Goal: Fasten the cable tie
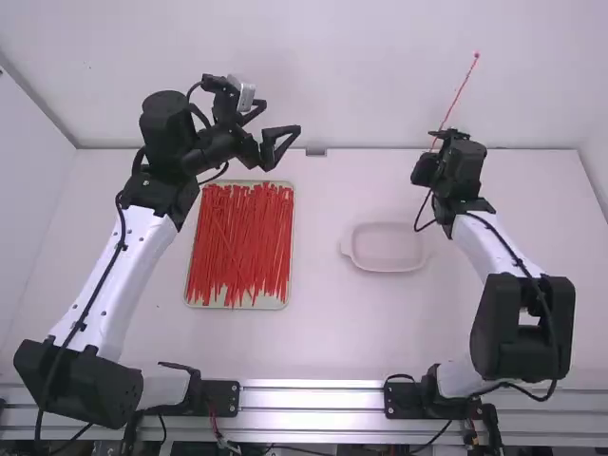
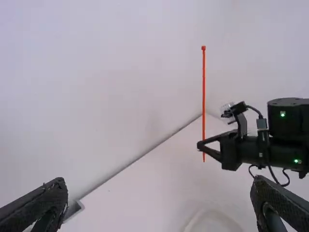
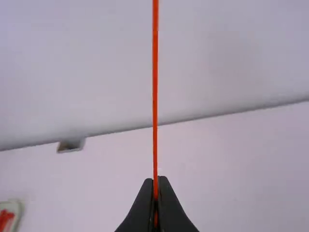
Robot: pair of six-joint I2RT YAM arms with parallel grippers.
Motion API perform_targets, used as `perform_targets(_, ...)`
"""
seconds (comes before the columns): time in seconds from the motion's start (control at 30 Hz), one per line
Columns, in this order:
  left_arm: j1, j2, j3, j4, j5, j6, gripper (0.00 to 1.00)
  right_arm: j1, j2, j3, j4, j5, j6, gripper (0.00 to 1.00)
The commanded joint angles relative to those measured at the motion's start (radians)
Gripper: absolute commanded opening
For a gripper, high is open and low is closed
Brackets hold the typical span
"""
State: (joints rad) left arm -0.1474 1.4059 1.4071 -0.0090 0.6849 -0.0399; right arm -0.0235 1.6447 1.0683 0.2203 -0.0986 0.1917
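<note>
Right wrist view has the right gripper (image 3: 155, 186) pinched tight on a single red cable tie (image 3: 155, 92), which stands upright above the far right of the table (image 1: 380, 323), its head apparently at the top end. The left gripper (image 1: 285, 144) hangs with fingers spread wide over the far edge of the tray (image 1: 237, 306) of spare ties (image 1: 242, 242). A white dish (image 1: 385, 249) sits right of the tray.

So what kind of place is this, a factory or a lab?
Probably a robot test bench in a lab: white table boxed in by white walls, a tray of red cable ties, and the right gripper holding one tie.
</note>
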Motion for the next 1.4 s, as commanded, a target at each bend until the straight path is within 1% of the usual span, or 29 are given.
perform_targets(0.0,0.003,0.000,-0.001,0.005,0.003,0.010,0.99,-0.019,0.034,0.032,0.000,0.034,0.021,0.00)
perform_targets(0.13,0.003,0.000,-0.001,0.006,0.006,0.003,0.99,-0.026,0.065,0.032,-0.010,0.016,0.048,0.00)
perform_targets(0.27,0.003,0.000,-0.001,0.011,0.006,-0.013,0.99,0.018,0.061,0.047,-0.040,0.052,0.033,0.00)
perform_targets(0.4,0.004,0.000,-0.001,0.024,0.006,-0.050,0.99,0.101,0.061,0.130,-0.159,0.200,0.005,0.00)
perform_targets(0.43,0.003,0.000,-0.001,0.025,0.005,-0.049,0.99,0.138,0.061,0.173,-0.220,0.261,-0.004,0.00)
perform_targets(0.47,0.003,0.000,-0.001,0.024,0.006,-0.050,0.99,0.158,0.061,0.195,-0.252,0.293,-0.011,0.00)
perform_targets(0.53,0.003,0.000,-0.001,0.025,0.005,-0.055,0.99,0.225,0.061,0.271,-0.355,0.422,-0.013,0.00)
perform_targets(0.57,0.003,0.000,-0.001,0.026,0.003,-0.064,0.99,0.239,0.061,0.285,-0.372,0.450,-0.013,0.00)
perform_targets(0.63,0.004,0.000,-0.001,0.037,0.003,-0.076,0.99,0.304,0.061,0.334,-0.424,0.563,-0.014,0.00)
perform_targets(0.67,0.004,0.000,-0.001,0.037,0.003,-0.076,0.99,0.314,0.061,0.339,-0.429,0.578,-0.016,0.00)
perform_targets(0.73,0.004,0.000,-0.001,0.054,-0.004,-0.096,0.99,0.382,0.061,0.368,-0.443,0.673,-0.048,0.00)
perform_targets(0.77,0.005,0.000,-0.001,0.060,-0.018,-0.116,0.99,0.404,0.061,0.373,-0.443,0.701,-0.058,0.00)
perform_targets(0.83,0.013,-0.002,-0.001,0.070,-0.053,-0.164,0.99,0.440,0.061,0.381,-0.442,0.755,-0.069,0.00)
perform_targets(0.9,0.022,-0.006,-0.001,0.089,-0.077,-0.214,0.99,0.496,0.061,0.386,-0.441,0.861,-0.069,0.00)
perform_targets(1.03,0.036,-0.009,-0.001,0.121,-0.069,-0.264,0.99,0.577,0.061,0.385,-0.442,1.009,-0.077,0.00)
perform_targets(1.13,0.043,-0.012,-0.001,0.135,-0.075,-0.291,0.99,0.621,0.061,0.385,-0.443,1.093,-0.083,0.00)
perform_targets(1.17,0.043,-0.012,-0.001,0.144,-0.077,-0.311,0.99,0.642,0.061,0.385,-0.442,1.147,-0.084,0.00)
perform_targets(1.2,0.042,-0.012,-0.001,0.148,-0.076,-0.314,0.99,0.647,0.061,0.385,-0.442,1.160,-0.084,0.00)
perform_targets(1.3,0.037,-0.012,-0.001,0.200,-0.076,-0.384,0.99,0.705,0.061,0.385,-0.441,1.268,-0.089,0.00)
perform_targets(1.37,0.037,-0.012,-0.001,0.222,-0.076,-0.417,0.99,0.725,0.061,0.385,-0.441,1.291,-0.096,0.00)
